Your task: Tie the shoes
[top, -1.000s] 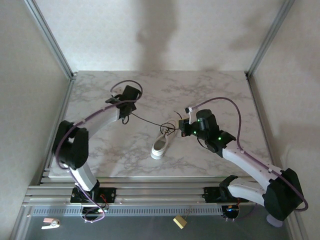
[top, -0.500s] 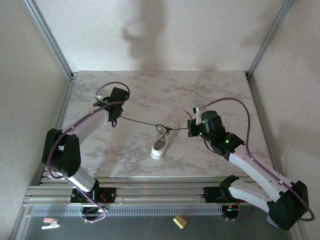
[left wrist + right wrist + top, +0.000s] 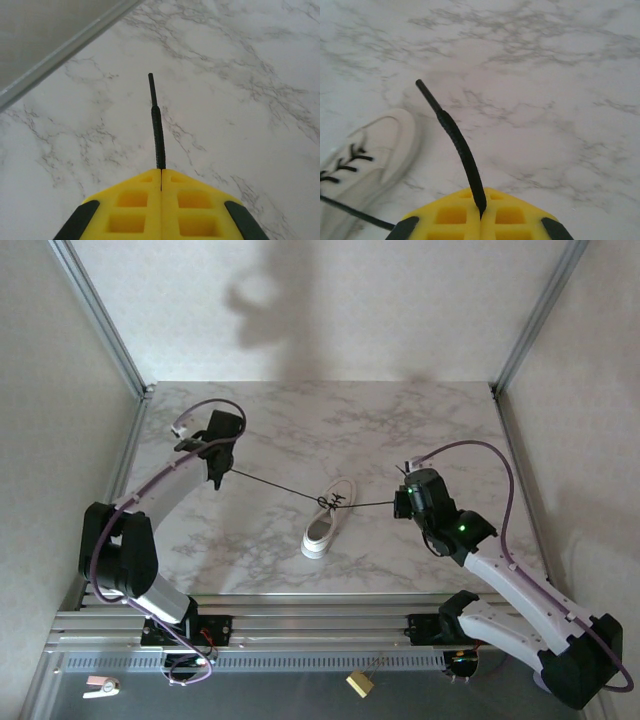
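A small white sneaker (image 3: 327, 523) (image 3: 357, 155) lies on the marble table, toe toward the far edge. Its thin black laces (image 3: 275, 485) run taut from a knot over the tongue out to both sides. My left gripper (image 3: 214, 472) (image 3: 161, 172) is far out to the left, shut on one lace end (image 3: 157, 125), whose stiff tip sticks out past the yellow fingers. My right gripper (image 3: 400, 503) (image 3: 481, 212) is to the right of the shoe, shut on the other lace end (image 3: 455, 140), which curves up beyond its yellow fingers.
Metal frame posts (image 3: 98, 315) rise at the table's back corners, and a rail (image 3: 65, 47) lines the left edge close to my left gripper. The marble tabletop (image 3: 400, 430) stretches behind and beside the shoe.
Both grippers have drawn apart, the left going farther left, the right moving right. The laces have gone from slack loops to a straight taut line through the knot.
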Tool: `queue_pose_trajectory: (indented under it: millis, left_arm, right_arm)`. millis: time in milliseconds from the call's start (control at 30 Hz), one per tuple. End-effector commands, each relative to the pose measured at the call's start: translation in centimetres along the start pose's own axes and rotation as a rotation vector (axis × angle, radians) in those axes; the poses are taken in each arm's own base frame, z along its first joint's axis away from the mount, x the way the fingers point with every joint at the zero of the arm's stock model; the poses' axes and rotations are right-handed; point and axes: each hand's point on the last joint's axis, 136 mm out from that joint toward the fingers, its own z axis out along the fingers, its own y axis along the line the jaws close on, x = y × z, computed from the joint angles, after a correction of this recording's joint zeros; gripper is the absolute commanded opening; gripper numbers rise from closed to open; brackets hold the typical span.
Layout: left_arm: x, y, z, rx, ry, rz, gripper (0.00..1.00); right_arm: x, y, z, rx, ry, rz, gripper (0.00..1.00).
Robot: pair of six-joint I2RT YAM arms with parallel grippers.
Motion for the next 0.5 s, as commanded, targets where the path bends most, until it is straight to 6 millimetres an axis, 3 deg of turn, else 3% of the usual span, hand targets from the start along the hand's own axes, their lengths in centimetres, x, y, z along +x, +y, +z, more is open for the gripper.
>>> queue_pose_trajectory:
  millis: [0, 167, 467]
  left_arm:
    - [-2.7, 0.2, -0.4, -0.027, -0.063, -0.016, 0.00]
    - [-3.0, 0.8, 0.4, -0.068, -0.078, -0.008, 0.00]
    - [-2.3, 3.5, 2.8, -0.169, -0.062, -0.028, 0.00]
  right_arm:
    - [-1.1, -2.9, -0.9, 0.160, -0.027, 0.010, 0.00]
    - [-0.6, -4.7, -0.9, 0.236, -0.033, 0.054, 0.00]
    - [2.9, -8.7, -0.4, 0.361, 0.027, 0.206, 0.00]
